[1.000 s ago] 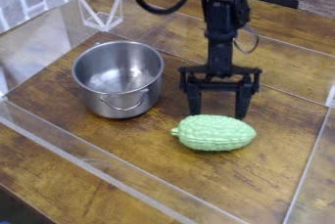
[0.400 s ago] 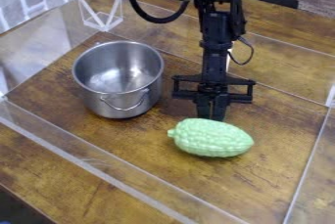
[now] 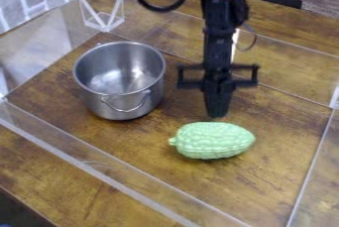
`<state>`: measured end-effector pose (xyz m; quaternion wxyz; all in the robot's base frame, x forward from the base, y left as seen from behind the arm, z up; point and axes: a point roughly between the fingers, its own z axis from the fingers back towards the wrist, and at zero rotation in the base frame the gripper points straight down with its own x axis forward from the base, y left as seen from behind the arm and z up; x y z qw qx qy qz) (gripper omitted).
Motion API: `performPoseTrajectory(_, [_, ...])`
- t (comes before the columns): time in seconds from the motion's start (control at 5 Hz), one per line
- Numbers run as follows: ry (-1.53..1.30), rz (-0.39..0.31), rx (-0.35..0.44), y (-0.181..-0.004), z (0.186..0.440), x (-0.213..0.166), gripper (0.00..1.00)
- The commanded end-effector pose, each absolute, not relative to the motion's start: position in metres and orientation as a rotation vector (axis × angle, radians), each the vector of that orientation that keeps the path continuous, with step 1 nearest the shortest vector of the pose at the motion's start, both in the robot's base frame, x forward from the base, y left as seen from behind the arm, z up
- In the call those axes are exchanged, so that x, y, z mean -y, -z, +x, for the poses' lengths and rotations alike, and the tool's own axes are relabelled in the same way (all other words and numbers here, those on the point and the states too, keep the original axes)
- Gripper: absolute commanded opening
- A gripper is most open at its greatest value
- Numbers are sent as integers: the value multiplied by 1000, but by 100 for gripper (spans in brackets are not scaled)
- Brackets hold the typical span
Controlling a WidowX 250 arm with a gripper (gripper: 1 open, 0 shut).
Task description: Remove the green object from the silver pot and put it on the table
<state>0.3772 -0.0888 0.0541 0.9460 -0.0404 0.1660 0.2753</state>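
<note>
My tool [image 3: 216,109], fingers together and empty, hangs above the surface [image 3: 265,186]; listed left to right I see the silver pot [image 3: 119,78], then the green object [image 3: 215,141] lying on the planks just below the tool.

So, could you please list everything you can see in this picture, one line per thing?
green object: one, pale green with bumpy skin, lying on the table in front of the gripper, apart from it and outside the pot.
silver pot: one, shiny steel, standing upright left of the arm, nothing visible inside, loop handle facing the camera.
table: one, dark brown wooden planks.
clear walls: low transparent panels edging the table.
clear stand: one, small V-shaped transparent piece at the back left.
arm: one, black, with cables, reaching down from the top.
gripper: one, black, shut and holding nothing, pointing down just behind the green object.
</note>
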Motion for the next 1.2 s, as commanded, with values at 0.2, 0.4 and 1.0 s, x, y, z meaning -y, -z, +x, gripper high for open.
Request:
performPoseTrajectory(0.2, [-501, -112, -232, -70, 378, 96, 100])
performPoseTrajectory(0.4, [-483, -103, -236, -66, 377, 92, 0])
performPoseTrajectory(1.0, [-431, -69, -240, -90, 379, 83, 0])
